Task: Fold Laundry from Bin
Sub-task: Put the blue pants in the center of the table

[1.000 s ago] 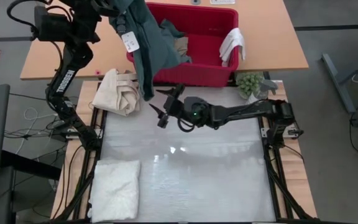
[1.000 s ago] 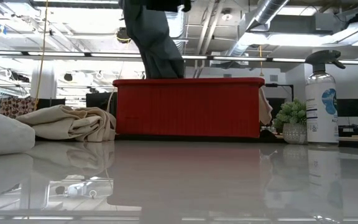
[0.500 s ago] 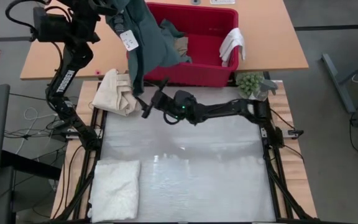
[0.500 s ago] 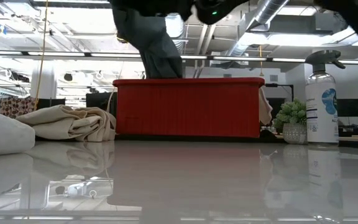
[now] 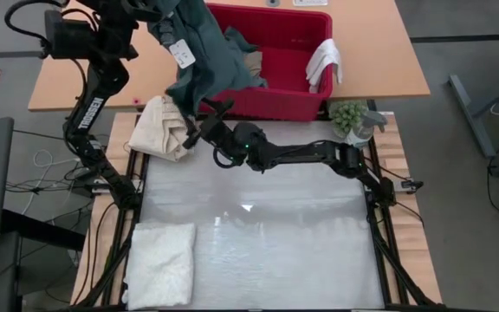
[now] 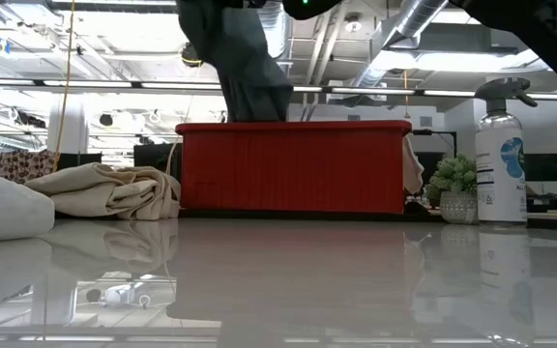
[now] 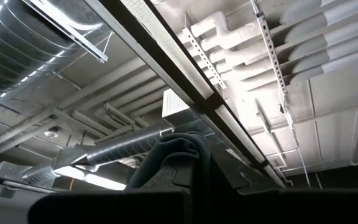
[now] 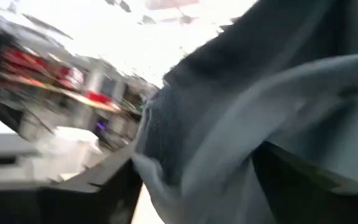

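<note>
Up at the top left of the high view, the left gripper (image 5: 170,19) is clamped tight on the teal-green garment (image 5: 208,62), its fingers fully closed on the cloth, and the garment hangs down from there over the left front edge of the red bin (image 5: 294,33). A white tag (image 5: 180,55) dangles on it. The right gripper (image 5: 199,126) is stretched across from the right side of the frame to the garment's lower hem, fingers spread wide, one on either side of the fabric's edge; the wrist view fills with teal folds between the dark fingers (image 8: 98,193), but nothing is pinched.

Inside the bin, tan trousers (image 5: 251,62) peek out beside the garment, and a small white cloth (image 5: 324,62) drapes over the bin's right rim. On the bench (image 5: 258,251), a folded white towel (image 5: 161,264) sits at the lower left, well apart from the action. A cream canvas bundle (image 5: 165,128) lies just left of the right gripper. A small potted plant (image 5: 348,115) and a spray bottle (image 6: 500,155) stand to the right of the bin.
</note>
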